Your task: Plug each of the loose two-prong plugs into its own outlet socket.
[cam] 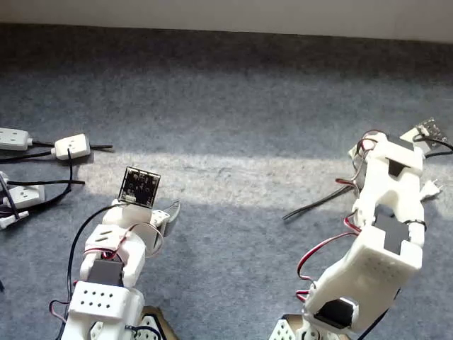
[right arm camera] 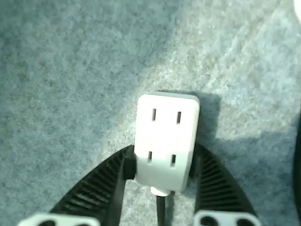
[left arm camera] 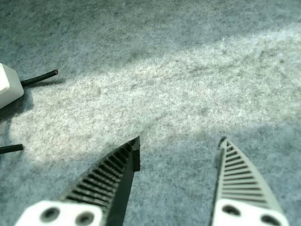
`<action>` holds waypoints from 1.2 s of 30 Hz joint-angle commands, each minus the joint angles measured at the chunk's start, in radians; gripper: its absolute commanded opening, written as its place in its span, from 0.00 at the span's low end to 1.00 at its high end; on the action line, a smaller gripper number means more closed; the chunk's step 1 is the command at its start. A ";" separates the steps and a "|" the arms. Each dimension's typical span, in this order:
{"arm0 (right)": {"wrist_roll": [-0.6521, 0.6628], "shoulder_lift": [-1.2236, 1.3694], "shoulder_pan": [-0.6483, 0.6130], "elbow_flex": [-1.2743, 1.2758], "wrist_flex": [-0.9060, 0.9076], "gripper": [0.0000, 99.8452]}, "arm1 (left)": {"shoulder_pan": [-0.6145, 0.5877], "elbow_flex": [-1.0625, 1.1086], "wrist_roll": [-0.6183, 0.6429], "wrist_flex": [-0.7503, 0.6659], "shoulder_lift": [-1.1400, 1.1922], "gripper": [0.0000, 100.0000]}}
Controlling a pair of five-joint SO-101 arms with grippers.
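The right claw (right arm camera: pixel 163 159) is closing on a white socket block (right arm camera: pixel 167 136), with one finger on each side. The block sits at the edge of the sunny stripe (cam: pixel 248 170) on the grey carpet (cam: pixel 233 92). The left claw (left arm camera: pixel 178 141) is wide open and holds nothing, just over the same stripe. A second socket block (cam: pixel 72 146) lies at the stripe's left end.

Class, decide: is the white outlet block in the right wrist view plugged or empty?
Empty: both slot pairs on the outlet block show bare, no plug seated.
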 commanded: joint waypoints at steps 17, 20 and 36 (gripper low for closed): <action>0.532 -0.025 -0.323 -0.397 0.490 0.08 | 0.005 0.019 -0.008 0.002 -0.010 0.26; 0.419 -0.022 -0.403 -0.437 0.541 0.08 | 0.005 0.019 -0.008 0.000 -0.010 0.26; -0.037 -0.016 -0.644 -0.242 0.483 0.08 | 0.007 0.019 -0.008 0.000 -0.010 0.26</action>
